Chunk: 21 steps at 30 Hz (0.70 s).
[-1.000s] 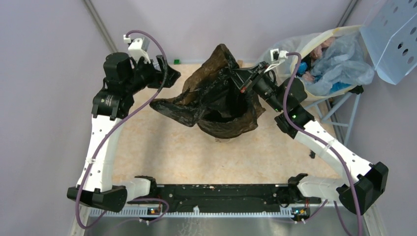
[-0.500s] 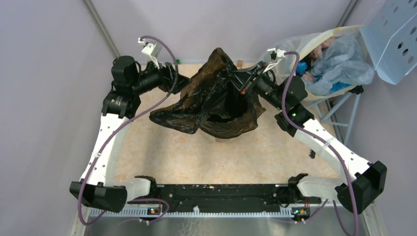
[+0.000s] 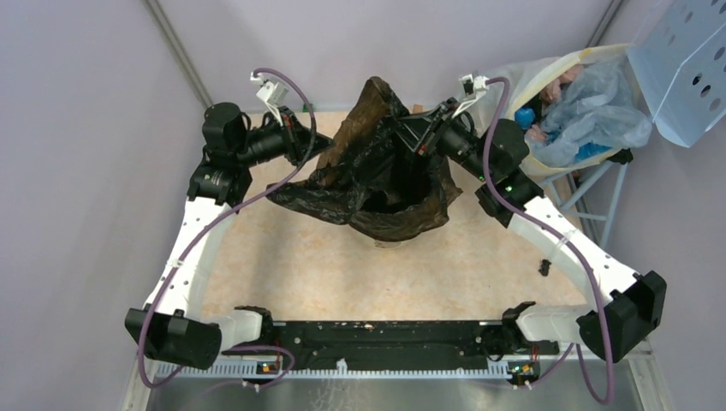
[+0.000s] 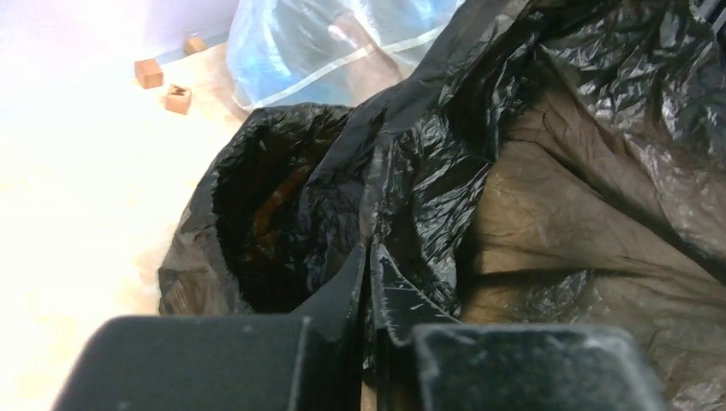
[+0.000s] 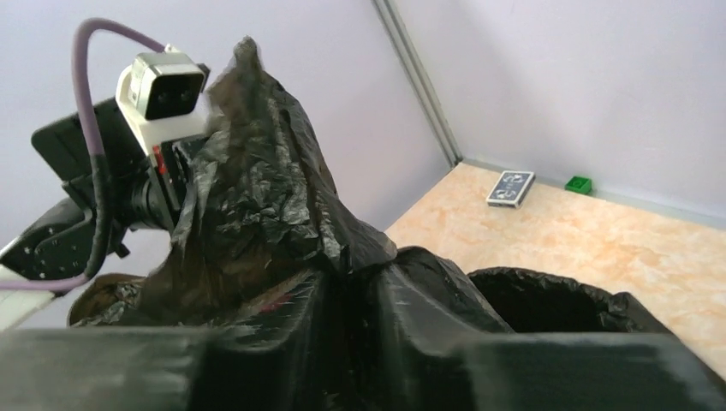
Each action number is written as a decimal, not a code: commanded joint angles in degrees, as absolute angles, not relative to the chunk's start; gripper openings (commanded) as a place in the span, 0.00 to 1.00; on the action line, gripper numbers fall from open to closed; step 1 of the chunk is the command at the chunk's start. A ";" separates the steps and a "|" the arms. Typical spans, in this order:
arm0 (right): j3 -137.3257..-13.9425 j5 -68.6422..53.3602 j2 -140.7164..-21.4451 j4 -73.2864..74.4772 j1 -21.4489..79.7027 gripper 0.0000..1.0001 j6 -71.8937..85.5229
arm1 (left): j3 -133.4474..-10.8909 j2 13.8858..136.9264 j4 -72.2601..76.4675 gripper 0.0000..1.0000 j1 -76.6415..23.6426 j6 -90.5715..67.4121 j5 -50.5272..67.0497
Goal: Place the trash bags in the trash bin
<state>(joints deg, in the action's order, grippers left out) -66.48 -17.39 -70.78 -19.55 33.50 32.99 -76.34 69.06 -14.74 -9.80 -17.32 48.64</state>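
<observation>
Left claw holding bag point(image 3: 377, 167) tented over bin point(image 3: 398, 227), middle of table point(image 3: 282, 257). Left claw point(image 4: 370, 270) pinching film edge, jaws together on it. Right claw point(image 5: 355, 295) opening around bunched fold. Best approach, judging from here: lowering both claws inward together, feeding slack into dark opening, not dragging sideways and tipping bin. Loose lobe drooping outside on left, likely needing tucking.

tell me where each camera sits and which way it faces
Top external: above, behind the robot, looking down on the table; left arm and right arm show.
Left wrist: on its arm, facing right over the left pincer at the trash bag.
Right wrist: on its arm, facing left over the right pincer; the left wrist camera shows.
Shared: all show the trash bag the left pincer pinches.
</observation>
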 commanded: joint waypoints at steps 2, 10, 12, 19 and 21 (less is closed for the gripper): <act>-77.55 -12.59 -70.79 -6.81 32.78 0.54 26.35 | -76.78 70.85 -7.14 0.00 -9.67 -24.63 50.08; -94.66 -2.13 -70.82 22.18 32.87 0.72 24.29 | -83.96 75.44 -10.32 0.00 -10.21 -30.90 42.50; -98.12 -0.31 -71.17 28.66 32.91 0.72 26.71 | -84.78 75.99 -10.28 0.00 -10.95 -31.66 40.76; -101.10 2.85 -70.33 39.52 38.59 0.73 35.06 | -88.42 77.30 -10.85 0.00 -16.16 -30.73 32.95; -98.67 5.72 -69.25 39.76 40.99 0.72 37.68 | -89.20 77.74 -11.24 0.00 -18.25 -30.32 30.67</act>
<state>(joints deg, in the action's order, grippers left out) -100.51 0.38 -70.70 33.34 37.17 31.55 -85.54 76.93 -12.47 -15.20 -30.37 36.40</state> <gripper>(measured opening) 0.726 0.004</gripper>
